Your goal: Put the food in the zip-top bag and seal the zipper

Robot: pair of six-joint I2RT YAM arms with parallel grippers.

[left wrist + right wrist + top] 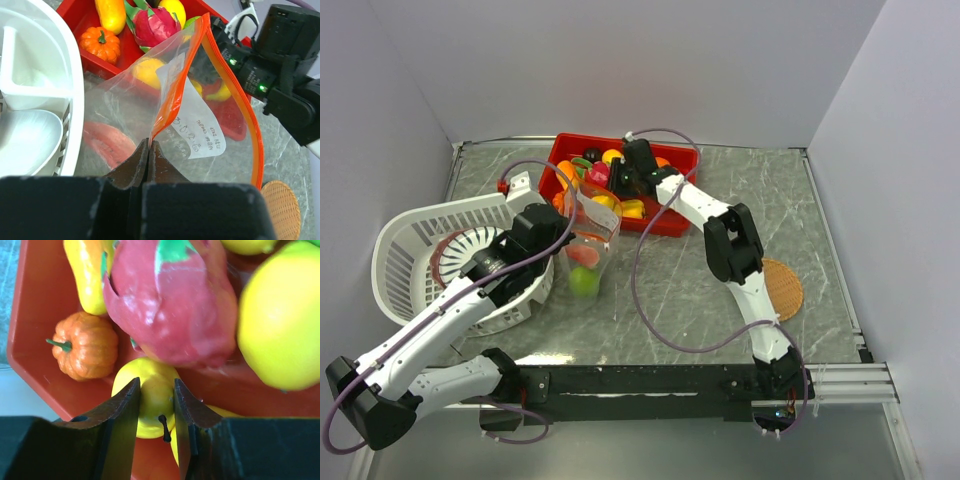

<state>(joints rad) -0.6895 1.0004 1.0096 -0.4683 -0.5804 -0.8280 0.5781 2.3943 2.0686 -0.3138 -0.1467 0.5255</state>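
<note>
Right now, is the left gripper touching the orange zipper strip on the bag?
Touching. The left wrist view shows the left gripper shut on the zipper: the orange strip runs straight down into its closed fingertips.

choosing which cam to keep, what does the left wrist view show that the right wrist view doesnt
Only the left wrist: the left tool shut on the zip-top bag at its zipper, the white basket, the right arm and a woven mat.
Only the right wrist: the right tool, its fingers either side of a small yellow fruit.
Both: the red tray, the orange pumpkin, the pink dragon fruit and a long yellow fruit.
</note>
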